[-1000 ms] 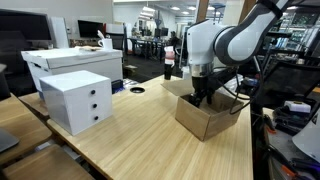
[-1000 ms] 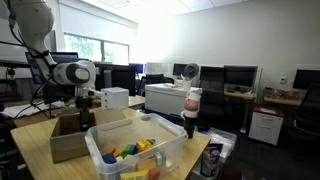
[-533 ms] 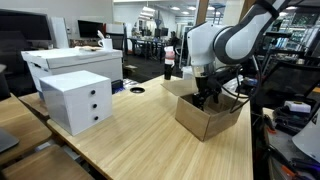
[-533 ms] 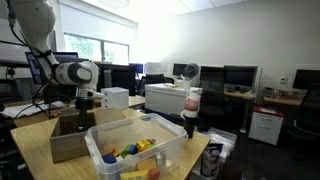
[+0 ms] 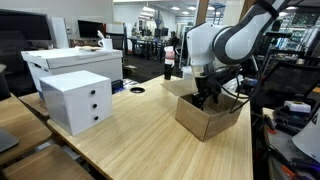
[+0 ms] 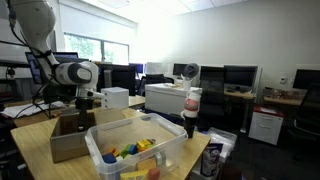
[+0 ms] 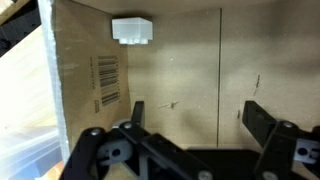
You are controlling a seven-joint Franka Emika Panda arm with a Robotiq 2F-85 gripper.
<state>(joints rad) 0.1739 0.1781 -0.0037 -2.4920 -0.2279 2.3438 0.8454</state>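
Observation:
My gripper is open and empty, with its fingers lowered into an open cardboard box on the wooden table; the box also shows in an exterior view. In the wrist view I look down at the box's bare floor, where a small white block lies at the far end next to a barcode label. Nothing is between the fingers. In both exterior views the arm reaches down over the box, and the gripper hangs below its rim.
A white drawer unit and a larger white box stand on the table. A clear plastic bin with coloured toys sits beside the cardboard box. A bottle with a red part stands behind the bin. Desks and monitors fill the background.
The gripper shifted slightly inside the cardboard box between one second ago and half a second ago; nothing has moved since.

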